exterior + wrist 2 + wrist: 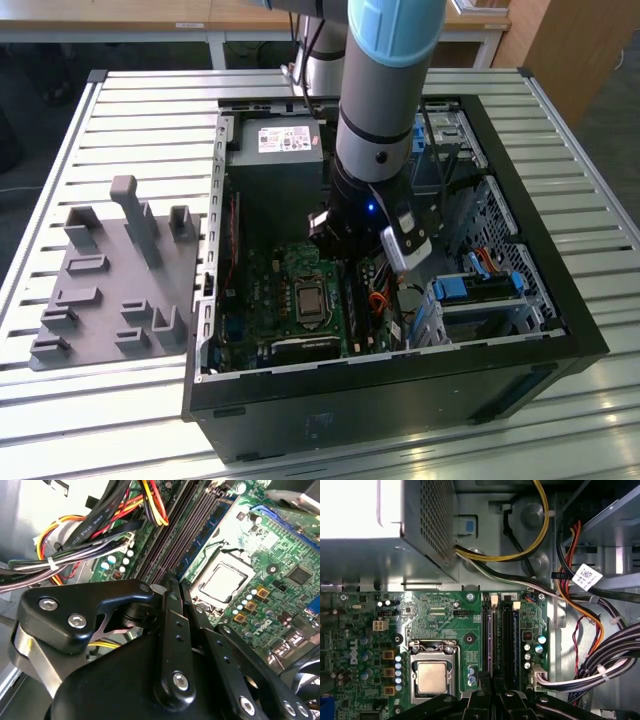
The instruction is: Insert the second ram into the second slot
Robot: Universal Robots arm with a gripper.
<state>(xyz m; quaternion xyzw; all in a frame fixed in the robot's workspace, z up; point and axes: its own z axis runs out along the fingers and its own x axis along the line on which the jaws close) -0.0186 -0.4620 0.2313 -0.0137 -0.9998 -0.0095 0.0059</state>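
The slatted metal worktop (120, 110) carried an open black computer case (400, 425), with a grey moulded fixture (110, 280) beside it at the exterior view's left. The arm (385, 120) reached down into the case. The grey power-supply box (275, 175) bore a white sticker (288, 139) with a red patch; its print was too small to read. The green motherboard (440, 625) carried white lettering near one edge and fine component codes, not transcribed.

The second ram (212, 522) was a thin dark-blue stick. It stood on edge in the row of memory slots, on the side of that row nearest the processor socket (222, 582). Chips along its face were hard to make out. In the second wrist view its near part was covered by black linkage. The claw (177, 586) was pressed together on the stick's upper edge; seating depth could not be judged. A white barcode tag (586, 578) hung on a cable; its text was unreadable.
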